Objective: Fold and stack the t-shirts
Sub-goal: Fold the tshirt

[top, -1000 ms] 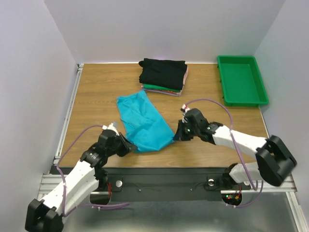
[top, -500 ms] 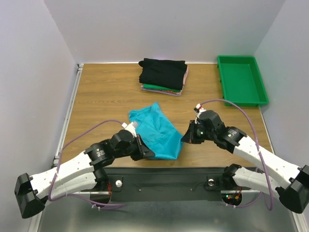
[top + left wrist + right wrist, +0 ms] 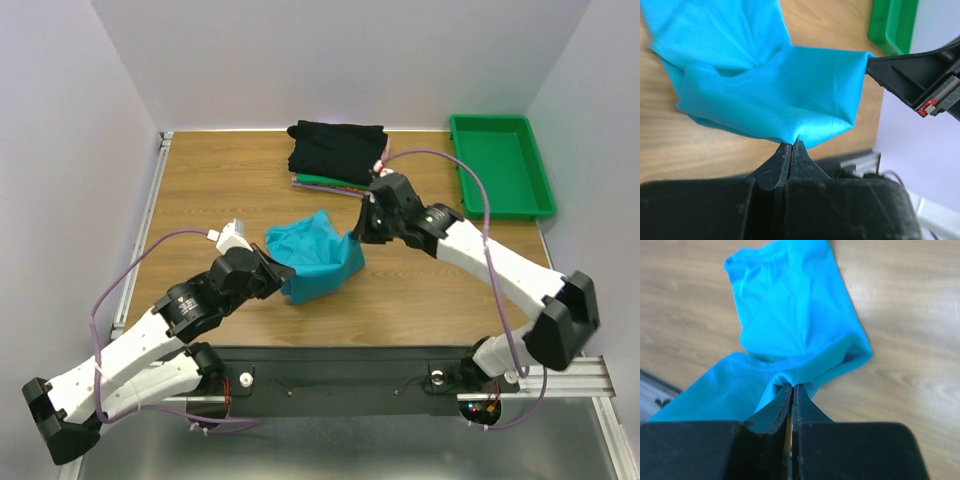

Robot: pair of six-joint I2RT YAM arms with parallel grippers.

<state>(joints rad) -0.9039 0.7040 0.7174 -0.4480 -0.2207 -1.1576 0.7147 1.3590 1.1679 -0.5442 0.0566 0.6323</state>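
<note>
While my arms stretch inward over the table [image 3: 200, 190], my left gripper [image 3: 284, 279] and right gripper [image 3: 356, 236] each pinch the teal t-shirt [image 3: 315, 255], which sags bunched between them, in front of the folded t-shirts [image 3: 337, 152].

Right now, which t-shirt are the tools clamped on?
The teal t-shirt: left tool and right tool each pinch an edge of it. The others lie folded in a stack farther back, black one on top, untouched.

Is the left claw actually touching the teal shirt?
Touching. The left wrist view shows the left gripper, shut, pinching an edge of the teal shirt.
</note>
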